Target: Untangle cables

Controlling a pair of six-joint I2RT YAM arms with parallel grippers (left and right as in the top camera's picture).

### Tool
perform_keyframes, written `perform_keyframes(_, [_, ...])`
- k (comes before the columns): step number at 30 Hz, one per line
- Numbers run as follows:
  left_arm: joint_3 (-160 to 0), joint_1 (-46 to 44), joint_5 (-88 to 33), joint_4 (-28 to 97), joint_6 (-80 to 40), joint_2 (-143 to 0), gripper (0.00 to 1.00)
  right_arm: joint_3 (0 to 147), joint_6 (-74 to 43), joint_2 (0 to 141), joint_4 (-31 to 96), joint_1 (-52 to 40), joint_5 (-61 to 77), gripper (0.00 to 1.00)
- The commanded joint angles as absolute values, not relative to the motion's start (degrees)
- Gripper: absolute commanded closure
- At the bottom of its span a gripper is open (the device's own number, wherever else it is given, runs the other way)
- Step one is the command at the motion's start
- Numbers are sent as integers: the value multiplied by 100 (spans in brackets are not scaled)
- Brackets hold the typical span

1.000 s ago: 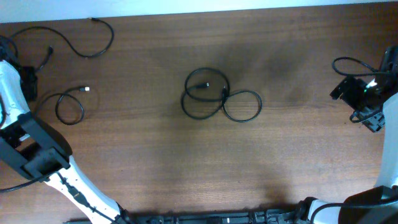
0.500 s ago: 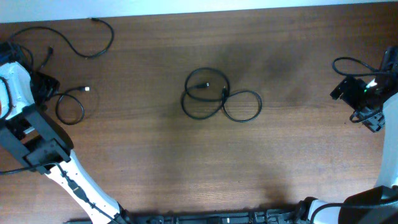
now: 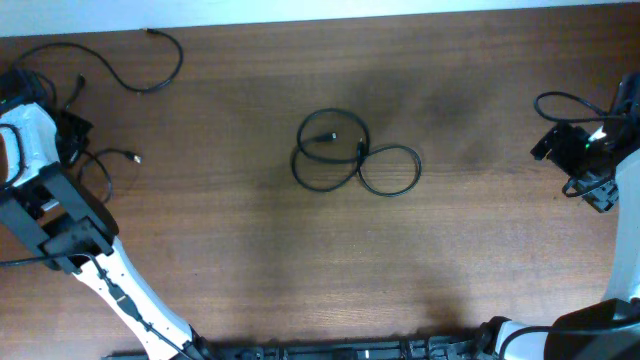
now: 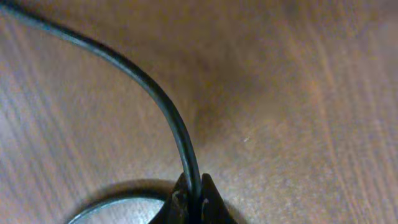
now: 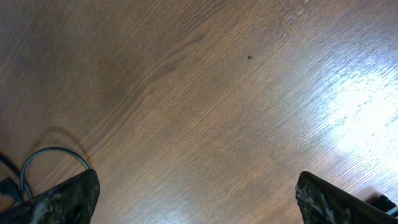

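A tangle of thin black cables (image 3: pixel 355 158) lies coiled in overlapping loops at the table's middle. A separate black cable with a small plug end (image 3: pixel 130 157) lies at the left. My left gripper (image 3: pixel 76 145) is shut on it. In the left wrist view the fingertips (image 4: pixel 193 200) pinch that cable (image 4: pixel 149 84), which curves off to the upper left. Another loose cable (image 3: pixel 150 62) curves at the far left corner. My right gripper (image 3: pixel 575 160) is open and empty at the right edge, far from the coil. Its fingers (image 5: pixel 199 199) are spread wide over bare wood.
The wooden table (image 3: pixel 250 250) fills the overhead view. A thicker black robot wire (image 3: pixel 560 100) loops by the right arm. The left arm's white links (image 3: pixel 60 230) lie along the left edge. A cable loop (image 5: pixel 53 152) shows at the lower left of the right wrist view.
My left gripper moved in over the left cable's loop and closed on it. The round loop has been pulled left and lost its shape, and the plug end shifted slightly. The right arm has not moved.
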State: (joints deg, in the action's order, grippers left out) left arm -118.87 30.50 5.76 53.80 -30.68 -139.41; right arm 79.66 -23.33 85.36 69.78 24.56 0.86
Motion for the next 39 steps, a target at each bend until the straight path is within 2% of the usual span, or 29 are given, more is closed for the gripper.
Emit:
perform_keyframes(1, [-11904,3055,561,5266,-2738,-13992,100,8031,-2292,8536,6963,2477,14,1])
perform_keyframes(8, [-11904,3264,775,5483,-3957,-13992,100,8031,-2292,8536,6963,2477,14,2])
perform_keyframes(17, [-12394,3472,486,5758,-4032,-13950,100,8031,-2292,8536,6963,2477,16,2])
perform_keyframes(18, [-12512,3472,349,5804,-4027,-13950,87,8031,-2292,8536,6963,2477,14,2])
perform_keyframes(19, [-12578,3472,215,5841,-4027,-13950,59,8031,-2292,8536,6963,2477,14,2])
perform_keyframes(20, [-12608,3472,102,5872,-4027,-13950,35,8031,-2292,8536,6963,2477,16,2])
perform_keyframes(22, [-12610,3470,16,6012,-4025,-13950,18,8031,-2292,8536,6963,2477,14,2])
perform_keyframes(25, [-12610,3468,16,6355,-4025,-13950,14,8031,-2292,8536,6960,2477,14,2])
perform_keyframes(28, [-12604,3465,14,6707,-4027,-13952,31,8031,-2292,8536,6963,2477,16,2])
perform_keyframes(30, [-12604,3468,-12,6842,-4023,-13952,34,8031,-2292,8536,6963,2477,14,2])
perform_keyframes(33, [-12623,3468,-73,6862,-3594,-13946,32,8031,-2292,8536,6963,2477,14,2])
perform_keyframes(35, [-12849,3479,-73,6941,-3354,-13915,23,8031,-2292,8536,6963,2477,16,2])
perform_keyframes(39, [-14153,3479,-202,7710,-3356,-13782,18,8031,-2292,8536,6963,2477,14,2])
